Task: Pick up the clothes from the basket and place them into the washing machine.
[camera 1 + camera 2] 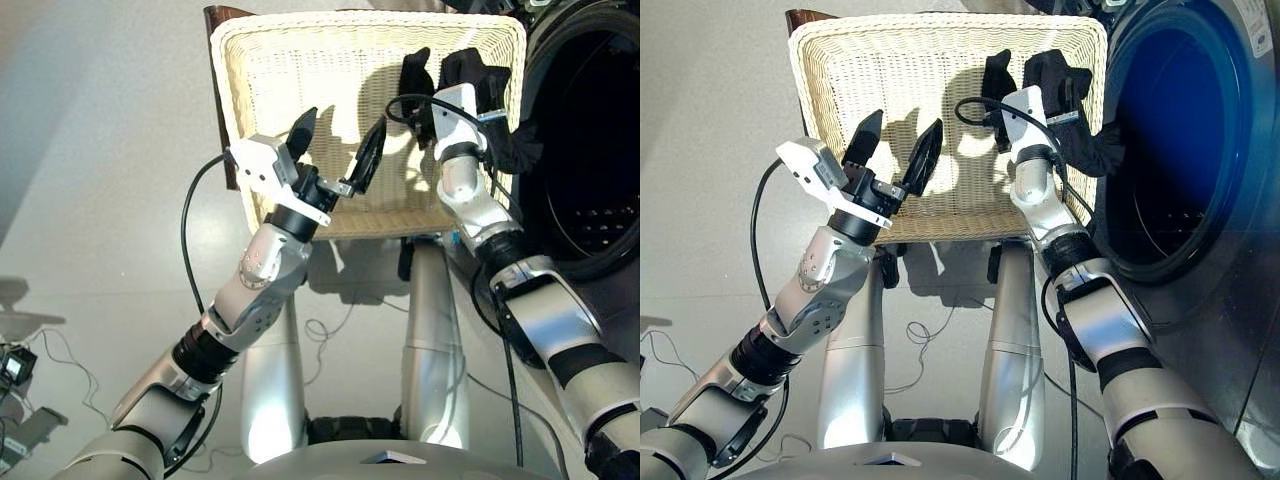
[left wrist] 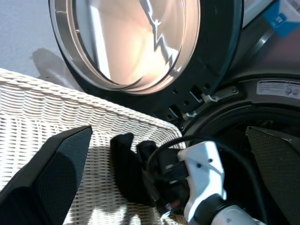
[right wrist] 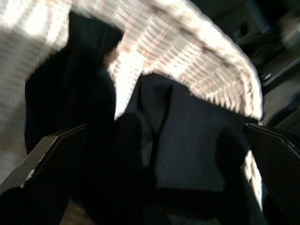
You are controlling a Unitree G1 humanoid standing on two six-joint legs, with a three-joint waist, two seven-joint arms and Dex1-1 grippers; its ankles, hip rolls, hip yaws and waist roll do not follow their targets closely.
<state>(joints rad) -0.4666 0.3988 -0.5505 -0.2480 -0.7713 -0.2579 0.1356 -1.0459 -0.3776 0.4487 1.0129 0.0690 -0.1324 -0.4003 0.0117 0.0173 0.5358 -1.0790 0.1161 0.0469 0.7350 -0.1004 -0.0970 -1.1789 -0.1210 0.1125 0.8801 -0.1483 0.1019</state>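
Washing machine [image 1: 1200, 150] sits on the robot's right, dark glossy front, drum hole open and dark inside; its round glass door [image 2: 136, 42] is swung open past the far side of the basket. Basket [image 1: 290, 60], cream wicker with braided rim, lies straight ahead, its right edge just beside the drum opening. Only one garment visible: the black garment [image 1: 1070, 100], bunched at the basket's far right corner, partly draped over the right rim toward the machine. Left arm reaches over the basket's near edge; left pincer [image 1: 338, 148] spread wide, fingers well apart, nothing between them, hovering above the bare wicker floor. Right arm extends along the basket's right side; right pincer [image 3: 154, 178] is at the black cloth, fingers spread on either side of the fabric in the wrist view, cloth filling the gap between them. Can't tell whether the fingers actually touch or bear on the cloth. A black cable [image 1: 190, 230] loops off the left wrist. Grey floor [image 1: 90, 150] beneath everything.
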